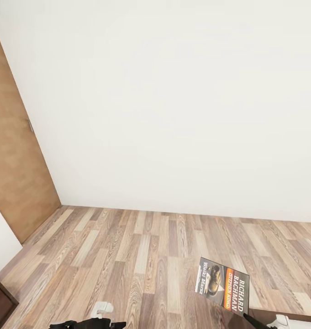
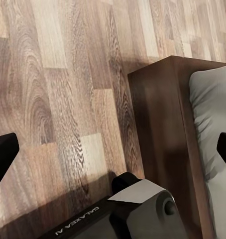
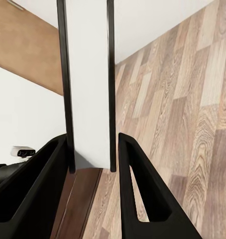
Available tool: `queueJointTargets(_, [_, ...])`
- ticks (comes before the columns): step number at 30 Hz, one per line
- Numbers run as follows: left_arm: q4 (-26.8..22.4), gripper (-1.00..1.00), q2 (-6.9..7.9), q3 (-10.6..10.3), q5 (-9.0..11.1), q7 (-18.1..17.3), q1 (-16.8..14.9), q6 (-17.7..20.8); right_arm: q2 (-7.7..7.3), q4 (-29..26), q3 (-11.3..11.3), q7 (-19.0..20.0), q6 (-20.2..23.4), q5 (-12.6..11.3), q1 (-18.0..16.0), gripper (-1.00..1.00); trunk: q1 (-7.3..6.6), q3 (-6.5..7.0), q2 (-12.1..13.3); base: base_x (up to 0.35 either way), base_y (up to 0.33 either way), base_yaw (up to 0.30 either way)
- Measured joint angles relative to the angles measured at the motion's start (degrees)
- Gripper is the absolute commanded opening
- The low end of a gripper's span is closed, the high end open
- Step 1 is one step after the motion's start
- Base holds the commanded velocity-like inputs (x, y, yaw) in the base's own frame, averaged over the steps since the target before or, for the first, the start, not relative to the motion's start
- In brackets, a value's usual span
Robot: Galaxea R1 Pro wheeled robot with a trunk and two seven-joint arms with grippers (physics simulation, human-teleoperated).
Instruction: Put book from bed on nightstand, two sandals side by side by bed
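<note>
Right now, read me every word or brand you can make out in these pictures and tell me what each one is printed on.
"RICHARD BACHMAN": white letters on the cover of the book, held by the right gripper.
"STEPHEN KING": on the book's orange band.
"Wielki Marsz": small white text on the cover; blurred, so this reading is uncertain.
"GALAXEA AI": white lettering on the robot's dark arm link in the left wrist view.

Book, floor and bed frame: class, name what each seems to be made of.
Book: thick hardcover, printed board cover.
Floor: light wood planks, likely laminate, visible grain and seams.
Bed frame: dark brown wood, smooth finish, faint grain.
</note>
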Motion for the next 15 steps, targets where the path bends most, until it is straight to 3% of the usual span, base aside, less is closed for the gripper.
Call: queueJointTargets(15, [0.00, 1.00, 0.00, 0.00, 0.00, 0.00, 0.00, 0.00, 0.00, 0.00, -0.03, 0.02, 0.00, 0.00, 0.00, -1.00, 0.00, 1.28, 0.00, 0.000, 0.000, 0.000])
